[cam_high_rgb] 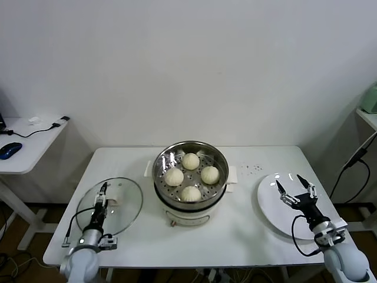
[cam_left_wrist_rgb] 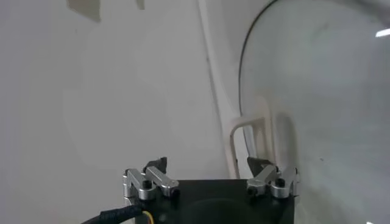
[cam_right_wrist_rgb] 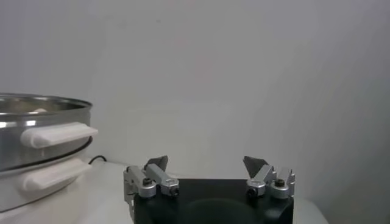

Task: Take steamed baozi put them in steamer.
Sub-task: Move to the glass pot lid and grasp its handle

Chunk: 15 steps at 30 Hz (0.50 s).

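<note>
- I'm seeing all four steamed baozi [cam_high_rgb: 191, 175] sitting on the tray inside the steamer [cam_high_rgb: 190, 203], mid-table.
- My right gripper [cam_high_rgb: 296, 190] is hovering spread open over the white plate [cam_high_rgb: 268, 203], near the table's right edge.
- My left gripper [cam_high_rgb: 101, 194] is resting over the glass lid [cam_high_rgb: 126, 203]; in the left wrist view its fingers are standing apart, holding nothing.

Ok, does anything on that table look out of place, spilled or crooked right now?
Nothing stands out. All four steamed baozi sit in the steamer, which stands upright mid-table. The glass lid lies flat under the left gripper, and the right gripper hovers open over the bare white plate.
</note>
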Tool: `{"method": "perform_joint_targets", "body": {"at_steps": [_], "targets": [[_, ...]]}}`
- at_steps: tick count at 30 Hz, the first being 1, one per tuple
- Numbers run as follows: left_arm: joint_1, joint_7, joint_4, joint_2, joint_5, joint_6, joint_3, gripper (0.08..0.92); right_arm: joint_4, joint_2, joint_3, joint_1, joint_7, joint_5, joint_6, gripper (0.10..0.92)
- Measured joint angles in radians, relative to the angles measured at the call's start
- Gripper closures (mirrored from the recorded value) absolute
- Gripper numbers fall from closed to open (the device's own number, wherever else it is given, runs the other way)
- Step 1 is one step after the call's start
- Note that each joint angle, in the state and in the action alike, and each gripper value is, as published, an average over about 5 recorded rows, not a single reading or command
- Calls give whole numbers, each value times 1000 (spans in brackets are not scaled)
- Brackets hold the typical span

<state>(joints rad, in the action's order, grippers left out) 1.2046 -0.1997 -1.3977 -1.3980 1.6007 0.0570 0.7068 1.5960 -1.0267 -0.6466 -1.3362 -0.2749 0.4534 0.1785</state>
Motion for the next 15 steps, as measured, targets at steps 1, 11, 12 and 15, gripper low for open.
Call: {"method": "perform_joint_targets", "body": {"at_steps": [1, 11, 12, 15], "targets": [[-7, -1, 7, 1, -3, -1, -2, 177, -2, -2, -2, -1, -1, -3, 1, 203], [-46, -4, 54, 8, -23, -2, -3, 398, -23, -19, -16, -7, -16, -31, 16, 203], [-47, -4, 57, 8, -26, -2, -4, 424, -25, -20, -16, -6, -17, -34, 17, 203], [-50, -2, 63, 9, -36, -2, -6, 510, -32, -23, -17, -3, -20, -42, 19, 203]]}}
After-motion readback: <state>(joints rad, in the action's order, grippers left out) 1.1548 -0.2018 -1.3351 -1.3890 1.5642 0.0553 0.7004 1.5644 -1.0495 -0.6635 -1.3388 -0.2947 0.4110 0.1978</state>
